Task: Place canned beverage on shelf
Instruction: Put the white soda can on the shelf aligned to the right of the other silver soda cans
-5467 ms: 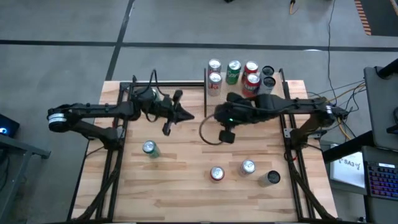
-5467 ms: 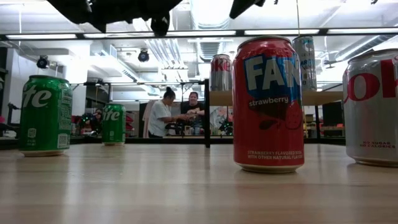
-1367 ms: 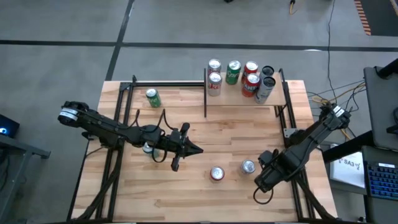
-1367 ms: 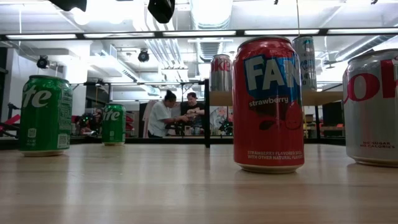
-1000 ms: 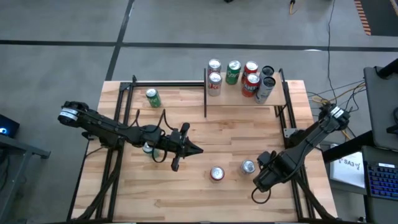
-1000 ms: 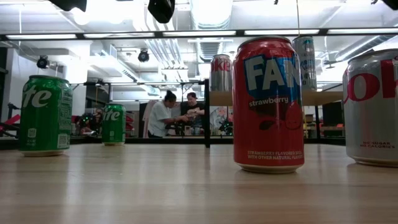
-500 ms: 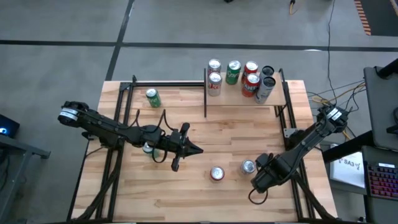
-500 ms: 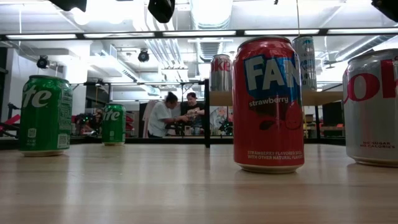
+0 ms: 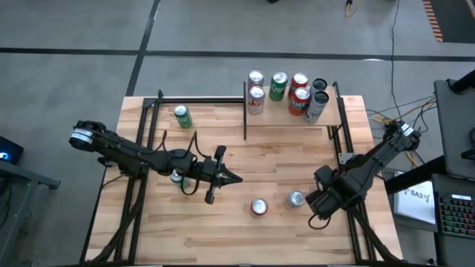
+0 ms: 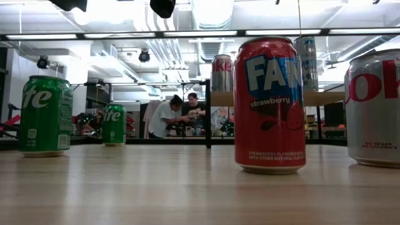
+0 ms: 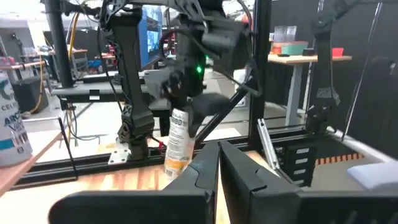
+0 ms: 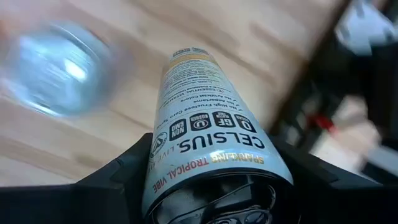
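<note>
Since a moment ago the right arm has drawn back toward the shelf [image 9: 297,111]. From above, its right gripper [image 9: 320,199] sits at the near right of the worktop [image 9: 223,230], while the left gripper [image 9: 223,178] waits mid-worktop, fingers pressed together. Its own wrist camera shows the fingers [image 12: 118,177] clamped around a slim white Celsius can [image 12: 208,124], tilted. Lift it upright and clear of the silver can [image 9: 295,198] just beside.
</note>
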Robot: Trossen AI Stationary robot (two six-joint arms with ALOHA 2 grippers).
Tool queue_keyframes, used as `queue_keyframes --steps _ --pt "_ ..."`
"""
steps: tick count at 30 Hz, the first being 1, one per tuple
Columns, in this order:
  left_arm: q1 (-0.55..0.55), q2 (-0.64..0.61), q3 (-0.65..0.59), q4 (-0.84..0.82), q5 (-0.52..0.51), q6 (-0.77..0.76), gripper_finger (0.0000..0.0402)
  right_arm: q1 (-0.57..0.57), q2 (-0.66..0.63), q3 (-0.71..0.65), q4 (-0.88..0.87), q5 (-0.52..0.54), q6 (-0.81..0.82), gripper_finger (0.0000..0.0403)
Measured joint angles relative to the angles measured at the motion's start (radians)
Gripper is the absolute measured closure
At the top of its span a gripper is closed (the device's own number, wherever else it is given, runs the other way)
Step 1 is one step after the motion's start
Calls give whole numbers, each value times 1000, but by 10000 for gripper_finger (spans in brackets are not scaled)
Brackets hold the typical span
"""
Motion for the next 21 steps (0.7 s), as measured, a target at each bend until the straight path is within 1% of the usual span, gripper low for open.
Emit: queue_keyframes --steps 1,4,6,9,11,13,16,21 --pt "0 0 0 0 -3 11 402 -6 -7 15 3 48 -7 166" --pt "0 0 0 -1 -55 36 400 -29 -27 64 3 201 -44 166" --pt "0 0 0 -8 -94 48 390 -46 -33 91 0 289 -95 166" --pt "0 0 0 -22 -147 78 362 -76 -29 130 7 412 -179 166" --pt "0 0 0 -27 -191 102 335 -98 -22 156 20 488 -250 166" --pt "0 0 0 -26 -231 134 303 -124 -15 172 56 540 -336 166" --pt "0 0 0 -26 -269 190 251 -164 -8 174 180 603 -497 166" --pt "2 0 0 -25 -322 221 168 -242 5 172 386 626 -749 166"
